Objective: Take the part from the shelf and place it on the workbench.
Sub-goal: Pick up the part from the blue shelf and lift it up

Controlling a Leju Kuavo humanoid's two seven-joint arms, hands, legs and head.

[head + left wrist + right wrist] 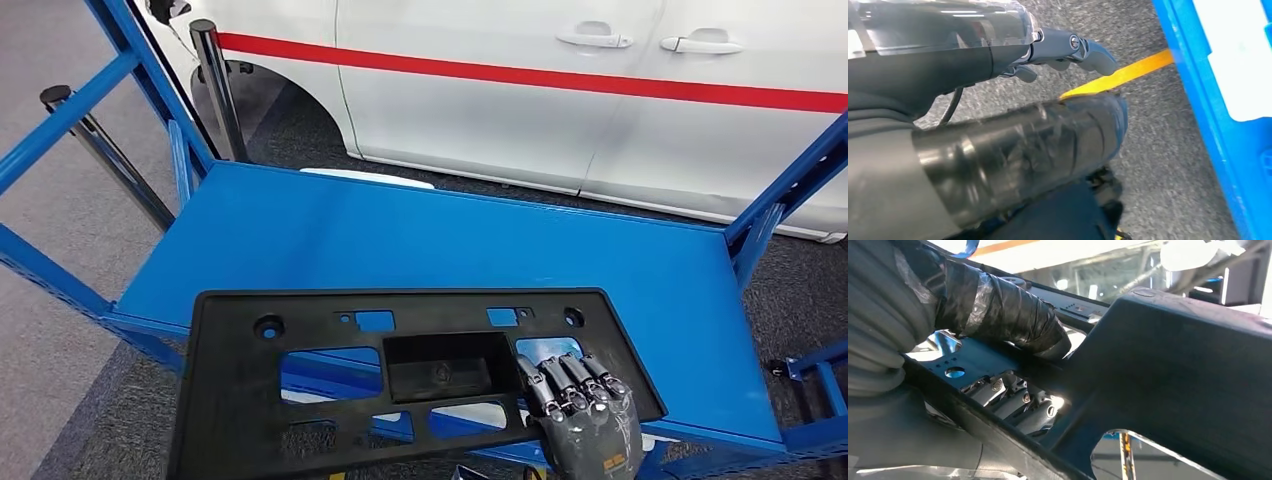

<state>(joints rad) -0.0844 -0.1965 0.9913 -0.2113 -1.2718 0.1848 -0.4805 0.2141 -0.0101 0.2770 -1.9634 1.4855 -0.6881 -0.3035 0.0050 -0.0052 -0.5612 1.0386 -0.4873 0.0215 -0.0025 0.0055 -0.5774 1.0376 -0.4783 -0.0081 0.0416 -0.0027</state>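
Head view, largest first. White car body with a red stripe fills the far field, 12 o'clock. Below it the blue shelf deck, framed by blue uprights at 9 and 3 o'clock.

The part is a flat black plastic panel with several cut-outs. It lies at the near edge of the deck, 6 o'clock in frame. Its long axis runs roughly 9-to-3 o'clock, slightly tilted, with the 3 o'clock end further from the camera. The near-left corner overhangs the deck edge, with grey floor showing beneath it.

Right hand: at about 5 o'clock, grasping the panel near its right end. Fingers lie over the top face next to a cut-out. In the right wrist view the taped thumb sits on one face and the fingers on the other, so the grip reads as a clamp through the panel. Whether it is lifted off the deck or resting there I cannot tell.

Left hand: hangs over grey floor near a yellow floor line, fingers open, holding nothing. It is well apart from the panel.

Judgement: the right hand is the near one, and it grips off-centre toward the 3 o'clock end. The long unsupported 9 o'clock end will likely sag or swing on withdrawal toward 6 o'clock.
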